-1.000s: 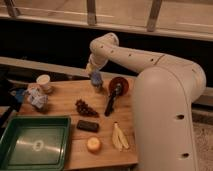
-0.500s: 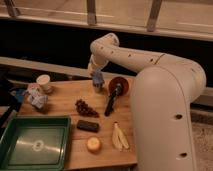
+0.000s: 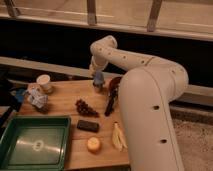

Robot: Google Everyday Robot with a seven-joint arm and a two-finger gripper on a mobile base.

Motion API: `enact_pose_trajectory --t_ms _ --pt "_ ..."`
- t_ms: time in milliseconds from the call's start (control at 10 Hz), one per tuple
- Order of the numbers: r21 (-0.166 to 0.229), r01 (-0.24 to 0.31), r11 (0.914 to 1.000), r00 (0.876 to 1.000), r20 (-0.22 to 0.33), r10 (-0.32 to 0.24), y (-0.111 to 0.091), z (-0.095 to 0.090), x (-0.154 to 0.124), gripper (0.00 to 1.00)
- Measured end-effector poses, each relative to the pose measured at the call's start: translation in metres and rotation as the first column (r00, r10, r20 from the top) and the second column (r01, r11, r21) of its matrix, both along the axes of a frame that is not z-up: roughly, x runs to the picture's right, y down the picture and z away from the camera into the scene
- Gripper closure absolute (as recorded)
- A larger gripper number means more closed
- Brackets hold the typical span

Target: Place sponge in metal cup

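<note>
The light-blue sponge [image 3: 99, 77] is at the back of the wooden table, in the fingers of my gripper [image 3: 97, 75]. The gripper reaches down from the white arm [image 3: 107, 50] and is shut on the sponge. Directly beneath the sponge stands the small dark metal cup [image 3: 98, 88]. The sponge's lower end is at the cup's mouth; I cannot tell whether it touches the rim. The sponge hides most of the cup's opening.
A red bowl [image 3: 116, 83] and a black utensil [image 3: 109, 104] lie just right of the cup. Grapes [image 3: 85, 107], a flat black block [image 3: 87, 126], a round yellow item [image 3: 93, 145] and a banana [image 3: 117, 136] lie in front. A white paper cup [image 3: 44, 82], a crumpled packet [image 3: 36, 97] and a green tray [image 3: 15, 127] are to the left.
The gripper with the sponge has dropped slightly toward the metal cup. Nothing else has moved.
</note>
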State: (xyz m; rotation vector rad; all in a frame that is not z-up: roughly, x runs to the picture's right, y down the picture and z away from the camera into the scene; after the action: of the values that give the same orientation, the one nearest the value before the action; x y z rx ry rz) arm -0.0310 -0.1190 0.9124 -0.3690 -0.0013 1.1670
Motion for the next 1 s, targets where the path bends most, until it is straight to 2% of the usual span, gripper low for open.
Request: enact_pose_trajectory --t_ms 200,400,700,1000 --pt "-0.035 -0.025 0.9991 0.999 0.034 0.026 0.011 0.019 -0.009 1.00" --pt "-0.052 -0.038 0.9979 0.997 0.062 0.041 0.016 0.029 -0.019 1.00" --pt "-0.064 -0.047 0.9968 0.997 0.061 0.051 0.018 0.037 -0.018 0.98" --pt "-0.061 -0.038 0.9974 0.999 0.031 0.040 0.014 0.045 -0.009 0.69"
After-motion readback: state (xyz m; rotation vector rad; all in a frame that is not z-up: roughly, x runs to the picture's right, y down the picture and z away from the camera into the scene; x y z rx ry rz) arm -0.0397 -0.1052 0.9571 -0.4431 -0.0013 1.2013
